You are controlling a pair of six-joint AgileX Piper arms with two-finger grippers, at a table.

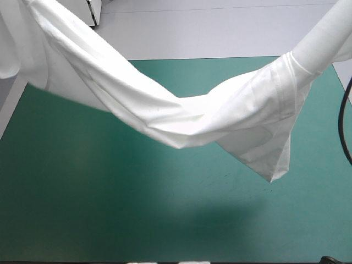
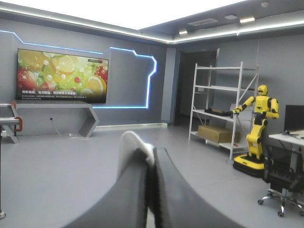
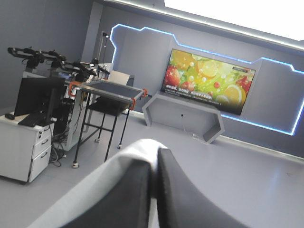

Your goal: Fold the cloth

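T-shirt hangs in the air above the table, stretched like a hammock across the upper half of the high view. One end runs out of the frame at the upper left corner and the other at the upper right corner. The white fabric sags between them, lowest a little right of centre. The left-hand part is a long, twisted band with lengthwise folds. The right-hand part is wider, with a seam across it. From it a loose flap drops to a point right of centre and just below mid-height, the lowest part of the garment. It appears to hang clear of the teal-green cover, which fills the lower half of the frame and carries a soft shadow beneath the sag. The ends leave the frame, so neither gripper shows in the high view.

In the left wrist view the left gripper is raised and looks level into the room. Its black fingers are pressed almost together, with a fold of the T-shirt pinched between them and bulging out just past the tips. In the right wrist view the right gripper is likewise nearly closed on the T-shirt. The white fabric drapes over one of its fingers and pokes out at the tips.
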